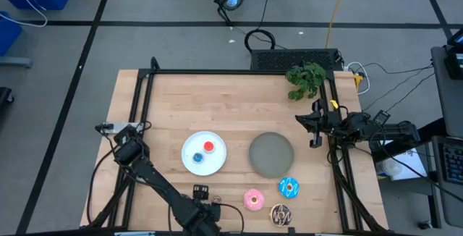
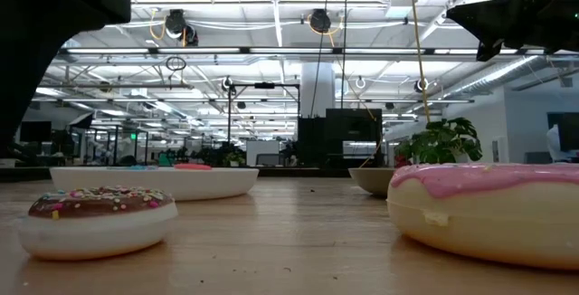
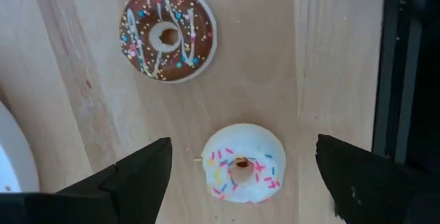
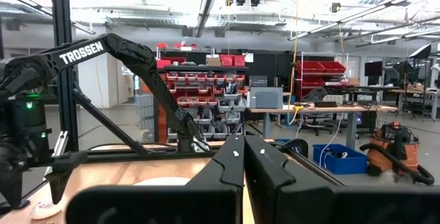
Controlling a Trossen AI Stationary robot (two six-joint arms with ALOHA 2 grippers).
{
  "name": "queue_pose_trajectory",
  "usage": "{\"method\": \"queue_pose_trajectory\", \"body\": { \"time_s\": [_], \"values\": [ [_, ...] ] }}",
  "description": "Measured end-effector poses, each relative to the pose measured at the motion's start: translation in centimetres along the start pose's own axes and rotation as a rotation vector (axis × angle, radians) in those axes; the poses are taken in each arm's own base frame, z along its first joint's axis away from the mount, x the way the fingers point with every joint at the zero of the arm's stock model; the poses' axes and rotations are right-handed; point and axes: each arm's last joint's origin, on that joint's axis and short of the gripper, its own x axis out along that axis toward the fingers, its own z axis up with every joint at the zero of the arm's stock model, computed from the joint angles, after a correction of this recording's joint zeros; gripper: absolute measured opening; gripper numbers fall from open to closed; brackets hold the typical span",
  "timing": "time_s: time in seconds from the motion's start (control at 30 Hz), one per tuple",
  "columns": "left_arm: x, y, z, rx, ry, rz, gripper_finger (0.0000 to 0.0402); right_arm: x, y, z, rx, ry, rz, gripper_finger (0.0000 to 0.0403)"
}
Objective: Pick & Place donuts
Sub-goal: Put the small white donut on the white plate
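Note:
My left gripper (image 3: 242, 161) points down near the table's near edge, open. A tiny white sprinkled donut (image 3: 242, 172) lies flat on the wood between its two fingers, and neither finger touches it. A small brown drizzled donut (image 3: 168, 33) (image 2: 95, 218) lies close beside it. In the high view the left gripper (image 1: 205, 205) hides the white donut. The pink donut (image 1: 254, 199), the blue sprinkled one (image 1: 289, 187) and the chocolate one (image 1: 281, 213) lie near the front right. A red and a blue tiny donut sit on the white plate (image 1: 192, 143). My right gripper (image 4: 243, 152) waits shut and raised at the table's right side (image 1: 315, 129).
A grey round plate (image 1: 271, 154) stands right of the white plate. A potted plant (image 1: 305, 79) sits at the far right corner. A dark frame rail (image 3: 405, 80) runs along the table's near edge close to the left gripper. Bare wood lies across the far half.

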Motion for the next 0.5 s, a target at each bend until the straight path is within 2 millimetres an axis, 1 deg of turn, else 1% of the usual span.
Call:
{"method": "queue_pose_trajectory", "body": {
  "time_s": [0.13,0.27,0.5],
  "values": [
    [1.2,0.0,-0.5,-0.063,0.060,-0.041,0.0351,0.0,0.0,0.0,0.000,-0.002,0.000,0.0000],
    [2.8,0.1,-0.9,-0.087,0.064,-0.053,0.0351,0.0,0.0,0.1,0.001,-0.007,0.000,0.0000],
    [3.3,0.0,-0.9,-0.066,0.033,-0.073,0.0351,0.0,0.0,0.1,0.002,-0.013,-0.001,0.0000]
  ]
}}
